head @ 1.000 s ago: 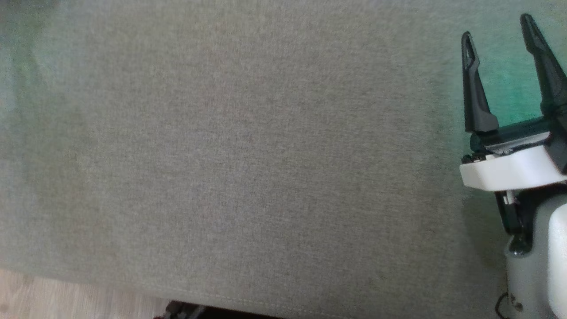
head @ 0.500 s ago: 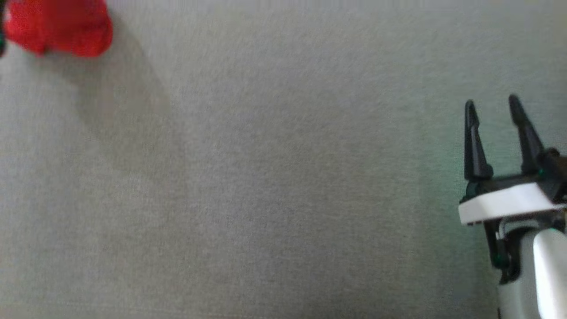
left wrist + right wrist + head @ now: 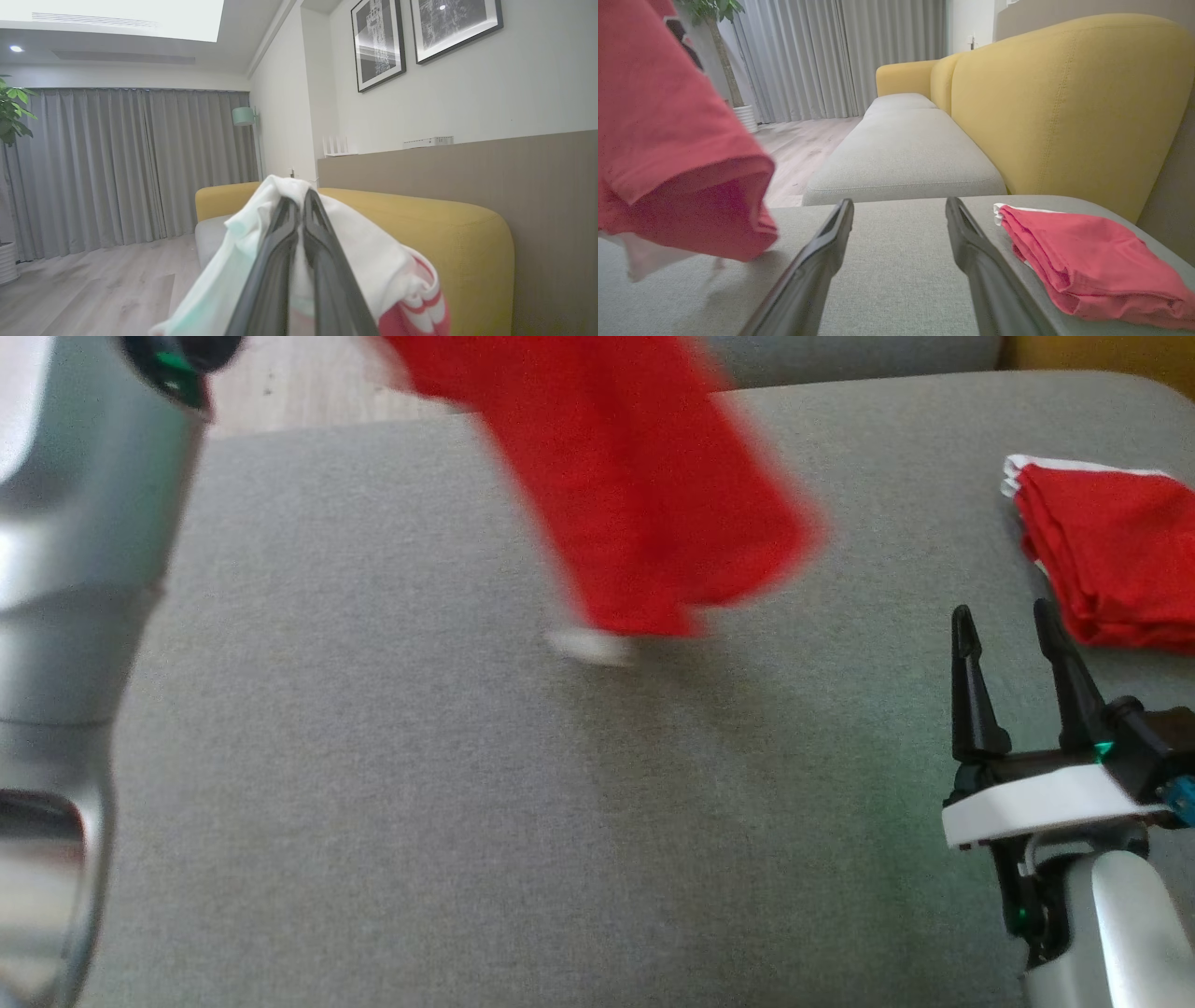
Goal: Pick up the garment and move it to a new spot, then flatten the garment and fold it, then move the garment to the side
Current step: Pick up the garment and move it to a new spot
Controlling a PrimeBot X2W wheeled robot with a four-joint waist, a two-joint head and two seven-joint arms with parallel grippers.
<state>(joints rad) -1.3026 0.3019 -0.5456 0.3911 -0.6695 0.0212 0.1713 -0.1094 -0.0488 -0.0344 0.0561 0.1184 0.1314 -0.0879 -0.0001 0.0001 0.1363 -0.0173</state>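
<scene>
The red garment [image 3: 635,504] with white trim hangs blurred above the grey sofa cushion [image 3: 420,821], its lower end just over the fabric. In the left wrist view my left gripper [image 3: 299,196] is shut on a white and red bunch of the garment [image 3: 373,261]. My left arm [image 3: 65,569] rises along the left edge of the head view. My right gripper [image 3: 1004,616] stands open and empty at the lower right, low over the cushion. From the right wrist, the garment [image 3: 668,140] hangs to the left of my open right gripper [image 3: 900,205].
A second red garment [image 3: 1111,551], folded, lies on the cushion's far right, just beyond my right fingers, and shows as the folded garment [image 3: 1083,266] in the right wrist view. The yellow backrest [image 3: 1064,93] stands behind it. Wooden floor [image 3: 280,383] lies beyond the cushion's far edge.
The head camera has swung, bringing my left arm, the hanging garment and the folded pile into view. My right gripper stays open.
</scene>
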